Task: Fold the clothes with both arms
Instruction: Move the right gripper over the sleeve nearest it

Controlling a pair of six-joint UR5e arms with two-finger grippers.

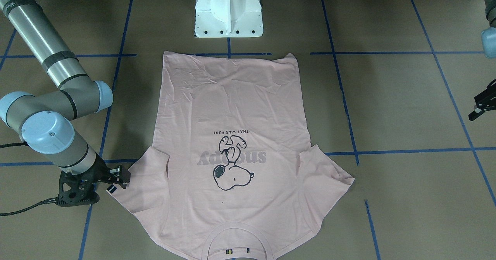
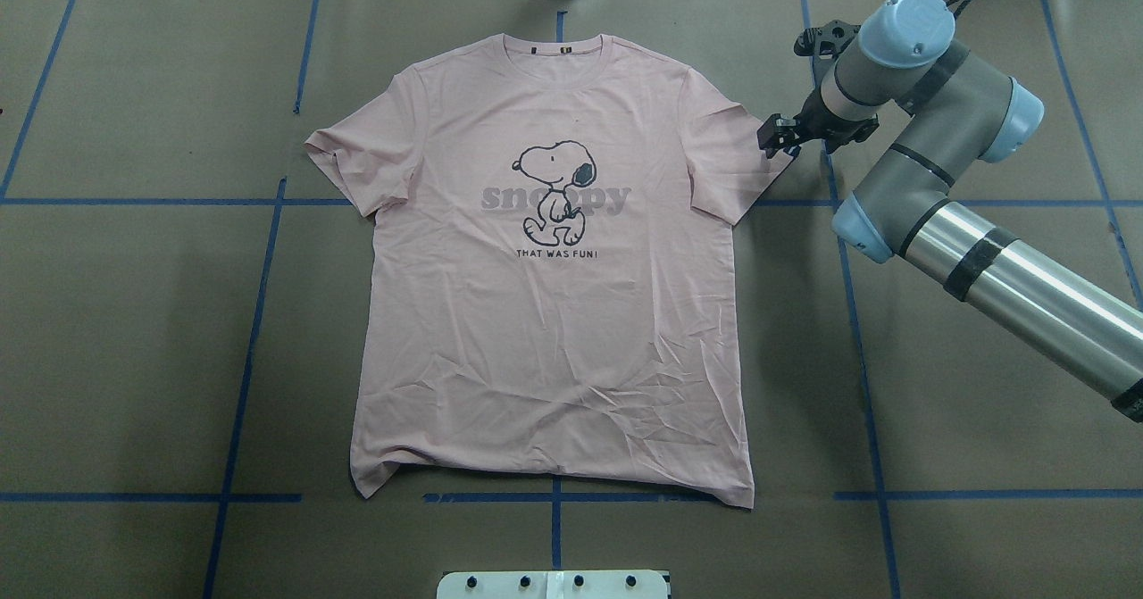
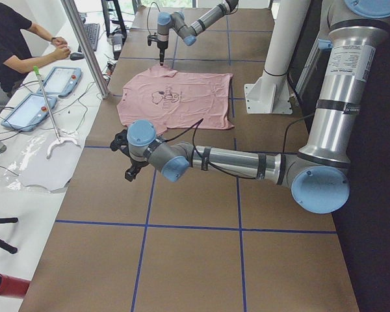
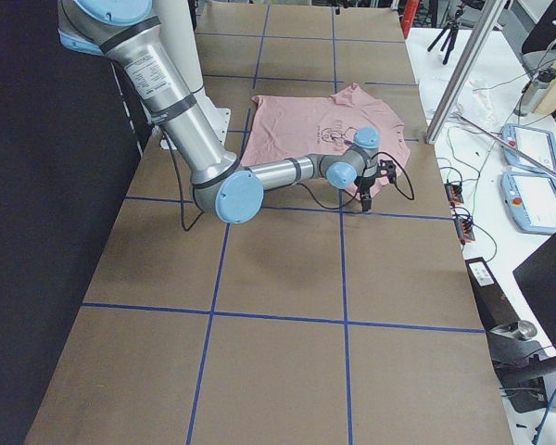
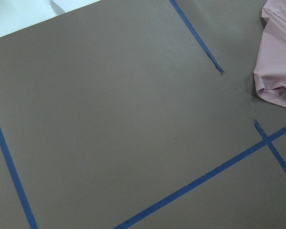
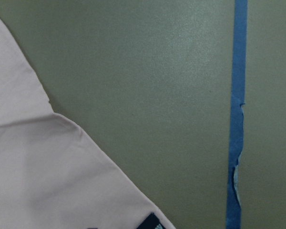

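While the T-shirt (image 2: pixel 554 313) lies flat, the right gripper (image 1: pixel 118 183) is held with jaws apart at its sleeve edge; the left gripper's state cannot be told.

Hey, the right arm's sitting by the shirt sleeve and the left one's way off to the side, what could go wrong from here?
1. The right gripper sits at the very edge of the T-shirt, at its near sleeve. A shallow grab might slip off or catch only one layer.
2. The left gripper is far from the opposite sleeve, so a one-sided pull could drag the shirt askew.
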